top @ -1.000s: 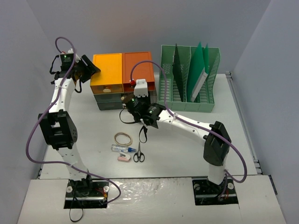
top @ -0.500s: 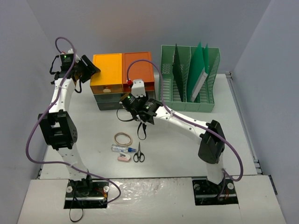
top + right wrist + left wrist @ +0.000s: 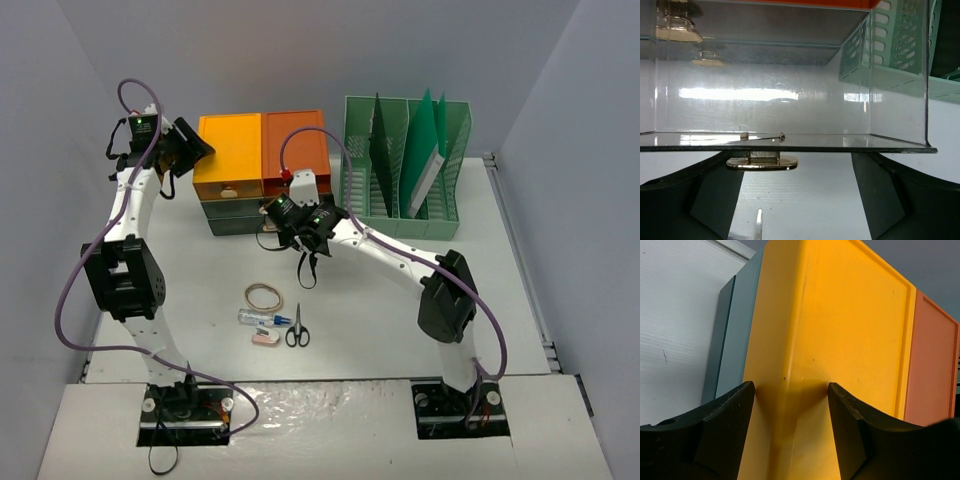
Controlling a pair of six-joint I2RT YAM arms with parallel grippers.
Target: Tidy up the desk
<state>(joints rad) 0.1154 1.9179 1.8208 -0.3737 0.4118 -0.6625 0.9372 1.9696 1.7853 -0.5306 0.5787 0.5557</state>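
Observation:
The off-white desk (image 3: 400,300) holds a drawer unit with a yellow top (image 3: 230,150) and an orange top (image 3: 295,145). My left gripper (image 3: 193,150) is open at the unit's back left. In the left wrist view (image 3: 790,387) its fingers stand either side of the yellow top's edge (image 3: 830,330). My right gripper (image 3: 275,215) is open at the unit's front. In the right wrist view (image 3: 792,162) a clear drawer (image 3: 790,110) with a gold handle (image 3: 761,162) lies just ahead, and the handle sits between the fingers, near the left one.
A green slotted file rack (image 3: 405,170) with green folders stands right of the drawers. On the desk in front lie a rubber band (image 3: 265,296), a glue pen (image 3: 262,318), small scissors (image 3: 297,328) and a pink eraser (image 3: 265,339). Grey walls enclose the sides.
My right gripper has moved down a little at the front of the drawer unit. The left arm and the items on the desk have not moved.

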